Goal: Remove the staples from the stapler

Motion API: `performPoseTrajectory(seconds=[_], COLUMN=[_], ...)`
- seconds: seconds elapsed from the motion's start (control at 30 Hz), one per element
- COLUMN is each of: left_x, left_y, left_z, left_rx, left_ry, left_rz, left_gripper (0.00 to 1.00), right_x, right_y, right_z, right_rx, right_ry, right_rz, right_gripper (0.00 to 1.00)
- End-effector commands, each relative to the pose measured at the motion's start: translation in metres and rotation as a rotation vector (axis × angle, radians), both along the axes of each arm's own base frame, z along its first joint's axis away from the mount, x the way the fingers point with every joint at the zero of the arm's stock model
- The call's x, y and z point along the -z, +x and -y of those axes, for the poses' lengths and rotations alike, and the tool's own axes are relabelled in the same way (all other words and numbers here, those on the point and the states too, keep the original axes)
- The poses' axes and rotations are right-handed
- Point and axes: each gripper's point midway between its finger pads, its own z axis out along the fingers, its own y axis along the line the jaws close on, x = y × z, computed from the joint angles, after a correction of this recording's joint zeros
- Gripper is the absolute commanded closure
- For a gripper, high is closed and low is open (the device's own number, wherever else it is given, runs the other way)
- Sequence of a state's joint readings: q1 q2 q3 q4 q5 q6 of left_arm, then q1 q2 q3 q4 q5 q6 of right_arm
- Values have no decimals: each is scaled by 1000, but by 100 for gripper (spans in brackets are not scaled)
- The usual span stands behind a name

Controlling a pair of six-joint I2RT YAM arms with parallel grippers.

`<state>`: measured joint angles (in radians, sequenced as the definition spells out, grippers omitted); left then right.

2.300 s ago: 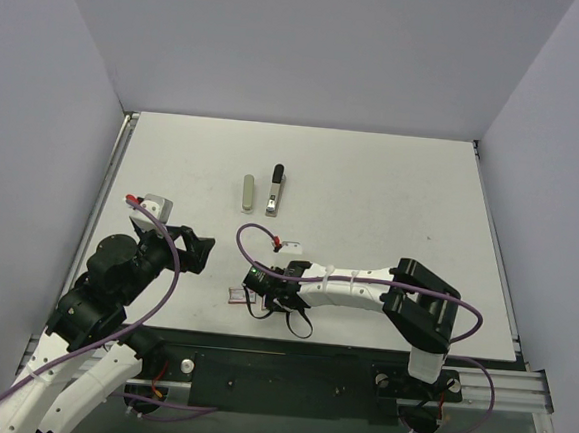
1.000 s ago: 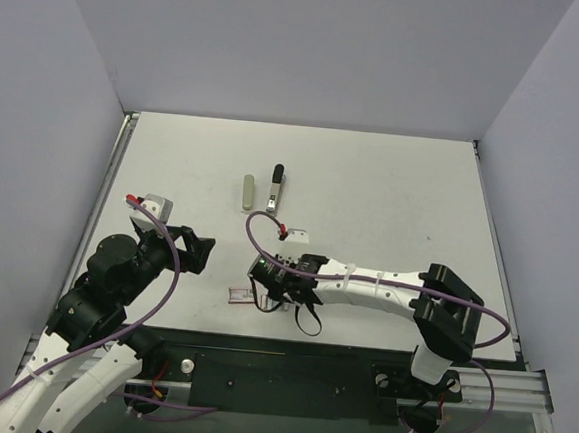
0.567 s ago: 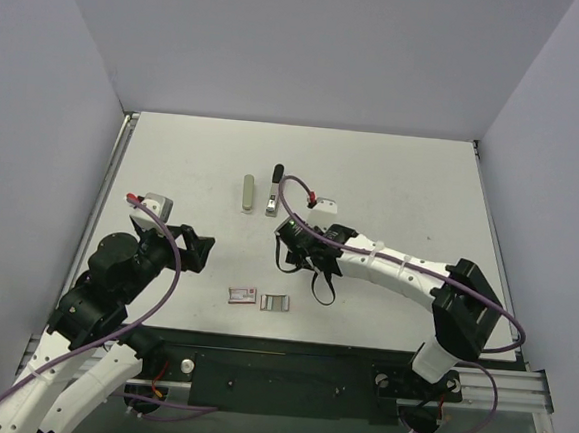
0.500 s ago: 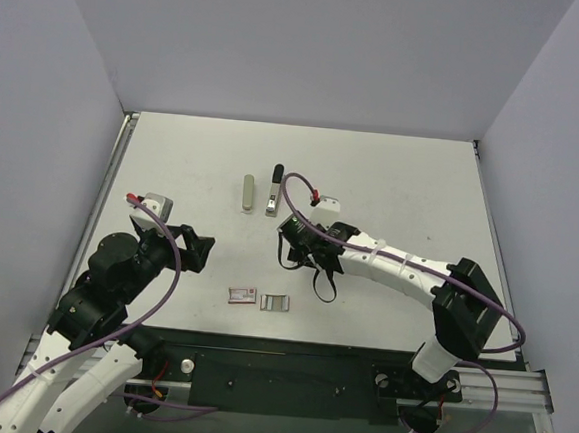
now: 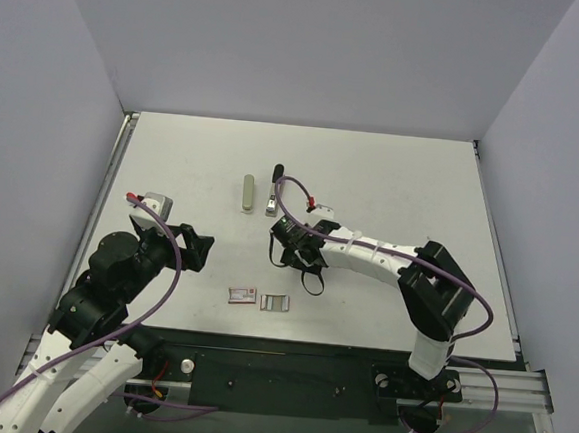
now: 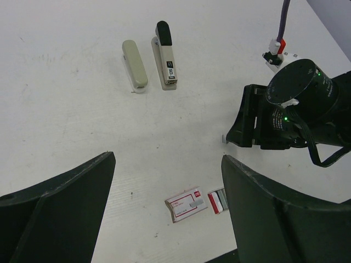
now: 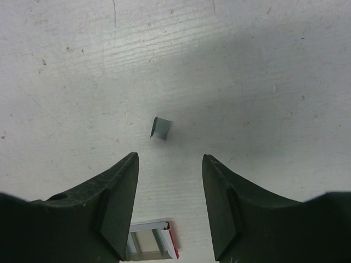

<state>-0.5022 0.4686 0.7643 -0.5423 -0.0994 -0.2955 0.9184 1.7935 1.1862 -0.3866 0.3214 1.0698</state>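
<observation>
The stapler (image 5: 274, 192) lies at the table's middle back, grey with its black end pointing away; it also shows in the left wrist view (image 6: 166, 55). My right gripper (image 5: 281, 250) hovers just in front of it, open and empty. In the right wrist view, its jaws (image 7: 169, 159) stand apart above a small loose strip of staples (image 7: 161, 129) on the table; the strip also shows in the left wrist view (image 6: 224, 139). My left gripper (image 5: 199, 250) is open and empty at the left, well apart from the stapler.
A plain beige bar (image 5: 248, 194) lies left of the stapler. A red-and-white staple box (image 5: 241, 295) and its slid-out tray (image 5: 276, 302) lie near the front edge. The right arm's purple cable loops over the stapler's near end.
My right gripper has moved from the staple box at the front back toward the stapler, leaving the tray beside the box. The left arm has not moved.
</observation>
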Motion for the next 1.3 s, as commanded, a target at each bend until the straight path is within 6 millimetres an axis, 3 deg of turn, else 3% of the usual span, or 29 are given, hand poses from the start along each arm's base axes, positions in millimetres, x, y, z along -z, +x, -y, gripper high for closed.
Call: performPoseTrajectory(seconds=[0.0,0.53,1.27], left_x=[-11,-11,-13], left_y=[4,4,3], left_z=[2,2,0], left_rx=[0,2,-3], left_ry=[-20,-21,-24], left_rz=[39,38,49], left_gripper=[11,11,11], right_x=[-4,22,39], right_y=[5,13,10], right_z=[-4,-10,-9], right_rx=[64,88,43], right_ry=[20,4,-34], right_rz=[1,-60,-109], right_gripper=[54,56,82])
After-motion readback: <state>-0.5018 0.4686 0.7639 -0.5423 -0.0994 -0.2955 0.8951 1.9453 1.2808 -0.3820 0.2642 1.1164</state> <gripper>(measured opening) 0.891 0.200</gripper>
